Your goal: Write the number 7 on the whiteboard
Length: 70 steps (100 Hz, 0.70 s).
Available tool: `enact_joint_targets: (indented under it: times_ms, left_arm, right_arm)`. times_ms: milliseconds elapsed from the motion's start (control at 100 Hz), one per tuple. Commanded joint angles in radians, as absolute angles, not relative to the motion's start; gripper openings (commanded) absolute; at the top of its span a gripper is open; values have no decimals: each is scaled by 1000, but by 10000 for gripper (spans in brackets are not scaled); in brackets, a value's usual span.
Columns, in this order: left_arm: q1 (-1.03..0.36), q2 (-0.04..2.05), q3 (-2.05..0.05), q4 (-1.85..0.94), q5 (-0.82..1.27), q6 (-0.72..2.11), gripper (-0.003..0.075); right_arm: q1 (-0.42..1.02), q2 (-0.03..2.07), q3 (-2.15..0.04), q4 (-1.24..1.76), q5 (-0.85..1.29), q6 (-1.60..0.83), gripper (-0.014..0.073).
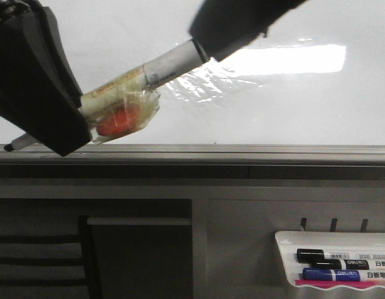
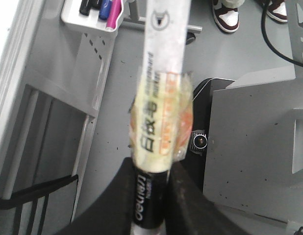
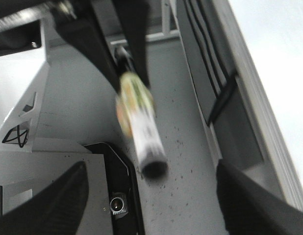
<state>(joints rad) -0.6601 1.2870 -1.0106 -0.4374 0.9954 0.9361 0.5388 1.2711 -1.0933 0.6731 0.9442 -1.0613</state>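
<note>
The whiteboard (image 1: 273, 106) fills the upper half of the front view, glossy white with a bright reflection and a grey rail along its lower edge. No number 7 shows on it. My left gripper (image 1: 77, 115) is shut on a white marker (image 1: 149, 68) wrapped in yellowish tape with an orange patch. Its dark tip (image 1: 12, 146) sits by the rail at the far left. In the left wrist view black fingers (image 2: 188, 196) clamp the marker's black section (image 2: 146, 200). My right gripper (image 3: 151, 169) is open, and the marker's rear end (image 3: 152, 166) sits untouched between its wide-apart fingers.
A small white tray (image 1: 286, 246) at the lower right, below the board, holds a black marker (image 1: 332, 255) and a blue marker (image 1: 332, 274). Grey floor and a cabinet (image 2: 249, 137) lie beneath. Someone's shoes (image 2: 227, 14) stand at the far side.
</note>
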Motion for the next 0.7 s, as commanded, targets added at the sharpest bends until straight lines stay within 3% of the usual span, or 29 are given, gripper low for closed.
enact_joint_targets:
  times_ms: [0, 250, 540, 690]
  left_arm:
    - [-678, 1259, -1044, -476, 965, 938, -20]
    - [-679, 1259, -1044, -481, 962, 938, -20]
    - [-679, 1259, -1044, -481, 952, 938, -20]
    - [-679, 1259, -1044, -481, 951, 938, -20]
  right_arm:
    - [586, 1283, -1145, 717, 888, -1094, 472]
    - [628, 1353, -1150, 718, 861, -1101, 353]
    - [628, 1368, -1150, 728, 861, -1101, 339]
    - [628, 1368, -1150, 728, 861, -1101, 248]
